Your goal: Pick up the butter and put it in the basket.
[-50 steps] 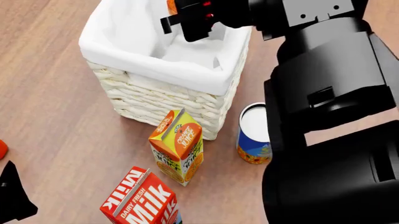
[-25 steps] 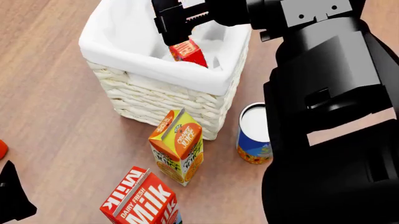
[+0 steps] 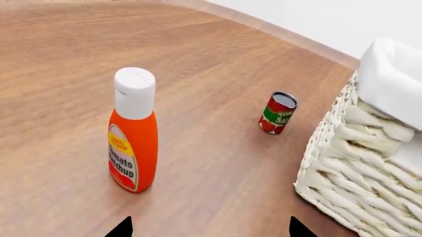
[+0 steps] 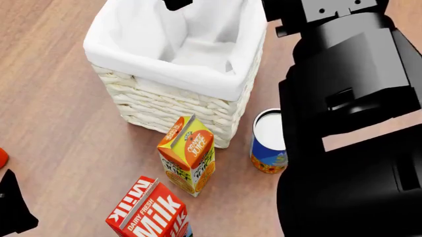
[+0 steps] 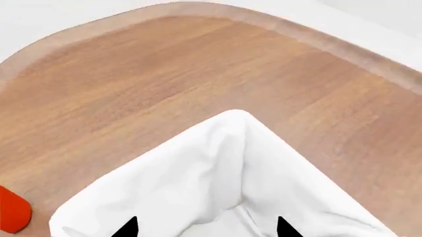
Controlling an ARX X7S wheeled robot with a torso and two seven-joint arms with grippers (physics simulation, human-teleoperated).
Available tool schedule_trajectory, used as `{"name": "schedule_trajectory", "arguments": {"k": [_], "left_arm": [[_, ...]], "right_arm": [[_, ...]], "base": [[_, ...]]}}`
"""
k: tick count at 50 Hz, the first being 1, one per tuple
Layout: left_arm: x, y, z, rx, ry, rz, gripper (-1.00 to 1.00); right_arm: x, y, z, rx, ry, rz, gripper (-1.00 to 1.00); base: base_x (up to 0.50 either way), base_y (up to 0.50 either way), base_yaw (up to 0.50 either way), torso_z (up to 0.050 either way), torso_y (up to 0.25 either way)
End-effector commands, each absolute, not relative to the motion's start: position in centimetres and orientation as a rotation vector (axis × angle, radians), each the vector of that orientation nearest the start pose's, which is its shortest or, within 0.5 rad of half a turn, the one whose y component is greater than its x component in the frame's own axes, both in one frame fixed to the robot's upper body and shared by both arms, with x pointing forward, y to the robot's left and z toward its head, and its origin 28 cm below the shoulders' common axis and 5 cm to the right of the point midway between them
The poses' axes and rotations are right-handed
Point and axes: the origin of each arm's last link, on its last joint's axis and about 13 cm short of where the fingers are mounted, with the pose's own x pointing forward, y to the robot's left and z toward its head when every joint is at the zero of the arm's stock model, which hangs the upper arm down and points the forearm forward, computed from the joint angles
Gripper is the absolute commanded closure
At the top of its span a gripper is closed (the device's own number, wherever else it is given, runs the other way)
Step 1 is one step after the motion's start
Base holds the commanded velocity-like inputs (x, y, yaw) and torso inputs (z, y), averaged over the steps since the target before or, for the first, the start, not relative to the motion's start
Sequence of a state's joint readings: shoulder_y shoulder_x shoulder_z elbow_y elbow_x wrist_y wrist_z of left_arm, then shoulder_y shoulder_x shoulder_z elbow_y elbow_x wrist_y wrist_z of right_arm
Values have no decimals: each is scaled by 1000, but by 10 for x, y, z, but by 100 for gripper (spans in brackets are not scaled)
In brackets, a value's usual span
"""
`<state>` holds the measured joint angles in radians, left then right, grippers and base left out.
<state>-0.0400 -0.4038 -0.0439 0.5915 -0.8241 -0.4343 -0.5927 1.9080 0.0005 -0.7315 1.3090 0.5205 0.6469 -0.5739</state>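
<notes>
The cream wicker basket (image 4: 165, 106) with its white liner stands at the top middle of the head view. The butter does not show in any view; inside the basket I see only white cloth. My right gripper (image 5: 205, 229) is open and empty above a corner of the liner (image 5: 231, 163). In the head view only a black bit of it (image 4: 177, 4) shows at the top edge, over the basket. My left gripper (image 3: 207, 229) is open and empty, low over the wood, facing the basket's side (image 3: 356, 168).
An orange juice carton (image 4: 188, 155) and a milk carton (image 4: 150, 212) stand in front of the basket, with a blue can (image 4: 269, 143) to its right. A ketchup bottle (image 3: 134, 133) and a tomato can (image 3: 278, 112) stand on the basket's left side.
My right gripper let go of the butter, which dropped into the basket and is now out of sight. The gripper then rose out of the head view's top edge.
</notes>
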Motion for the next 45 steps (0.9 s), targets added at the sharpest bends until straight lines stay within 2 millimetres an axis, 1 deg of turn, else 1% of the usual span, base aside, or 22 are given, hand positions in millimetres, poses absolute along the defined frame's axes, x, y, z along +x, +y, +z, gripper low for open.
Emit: {"name": "schedule_trajectory", "arguments": {"k": [1, 2, 3, 4, 6, 7, 8, 9, 11, 14, 21, 26, 30, 31, 32, 35, 39, 45], "left_arm": [[196, 245, 130, -325, -37, 192, -100], [197, 246, 131, -327, -39, 193, -100], [197, 246, 131, -327, -41, 193, -100], [197, 246, 131, -326, -43, 193, -100], [197, 246, 131, -325, -45, 192, -100], [197, 246, 131, -323, -47, 189, -100], [196, 246, 131, -323, -48, 188, -100], [196, 246, 131, -321, -49, 184, -100], [197, 246, 131, -320, -50, 181, -100], [197, 246, 131, -320, -53, 178, -100], [197, 247, 132, -322, -61, 171, -100], [196, 247, 133, -322, -72, 155, -100], [194, 246, 134, -323, -78, 144, -100], [194, 246, 134, -322, -78, 144, -100], [195, 246, 134, -322, -79, 143, -100], [194, 246, 134, -324, -82, 141, -100], [192, 246, 136, -325, -90, 137, -100], [192, 247, 138, -326, -95, 139, -100]], "right_arm": [[414, -82, 408, -220, -64, 591, -100], [414, -82, 411, -238, -100, 606, -100], [414, -82, 412, -229, -115, 589, -100], [415, -82, 414, -258, -147, 579, -100], [415, -82, 415, -255, -170, 570, -100], [416, -83, 417, -299, -192, 557, -100], [416, -83, 417, -288, -203, 574, -100], [416, -83, 420, -292, -252, 562, -100], [416, -82, 421, -320, -274, 577, -100], [417, -82, 425, -392, -378, 564, -100], [414, -88, 431, -439, -460, 514, -100], [396, -94, 427, -456, -494, 480, -100], [384, -100, 425, -473, -508, 452, -100], [382, -101, 424, -454, -510, 443, -100], [380, -103, 424, -476, -518, 427, -100], [368, -108, 422, -471, -538, 405, -100], [347, -116, 420, -493, -571, 354, -100], [325, -122, 417, -489, -587, 321, -100]], "base": [[0, 0, 0, 0, 0], [0, 0, 0, 0, 0], [0, 0, 0, 0, 0], [0, 0, 0, 0, 0], [0, 0, 0, 0, 0], [0, 0, 0, 0, 0], [0, 0, 0, 0, 0], [0, 0, 0, 0, 0], [0, 0, 0, 0, 0], [0, 0, 0, 0, 0], [0, 0, 0, 0, 0], [0, 0, 0, 0, 0], [0, 0, 0, 0, 0], [0, 0, 0, 0, 0], [0, 0, 0, 0, 0], [0, 0, 0, 0, 0], [0, 0, 0, 0, 0], [0, 0, 0, 0, 0]]}}
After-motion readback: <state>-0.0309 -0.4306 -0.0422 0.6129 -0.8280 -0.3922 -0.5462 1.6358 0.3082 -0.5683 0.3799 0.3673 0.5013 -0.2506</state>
